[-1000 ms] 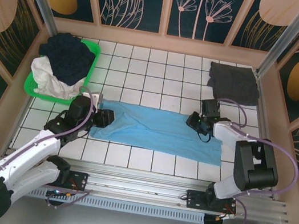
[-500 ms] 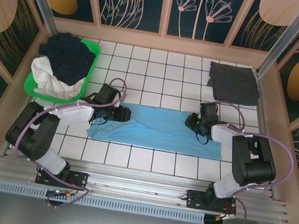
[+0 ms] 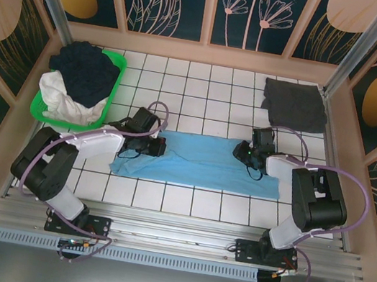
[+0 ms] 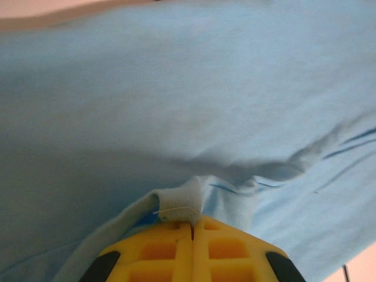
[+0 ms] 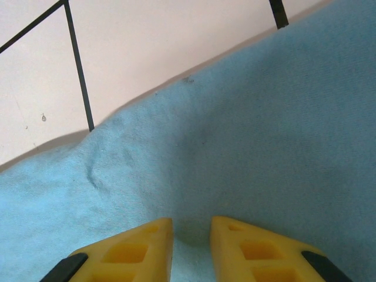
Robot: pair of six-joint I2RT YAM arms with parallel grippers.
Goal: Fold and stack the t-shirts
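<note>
Blue tee (image 3: 203, 164) lies flat on the worktop (image 3: 205, 85) as a long band. Its long axis runs from left to right, across in front of both my arms. My left gripper (image 3: 160, 147) is on the left part of the tee, in from the far edge. My right gripper (image 3: 240, 152) is further right on the far edge, so each arm has its own side and neither has to cross over.

In the left wrist view the left gripper (image 4: 192, 222) is pressed together, with a small fold of the blue cloth caught between its tips. In the right wrist view the right gripper (image 5: 191, 226) has a narrow gap between its fingers. It sits low over the cloth, just inside the edge where the white tiles begin, and I see no cloth taken up in the gap.

From both grippers much of the tee lies toward me. So I judge that the coming fold carries the far edge over toward the near edge, along the long axis. For this both points must be held, and on the right the hold is not yet made, I think. If only the left side lifts, the band may twist.

The grey tee (image 3: 295, 105) lies at the far right corner, well apart and nearer to my right arm. The green basket (image 3: 119, 63) stands at the far left.
</note>
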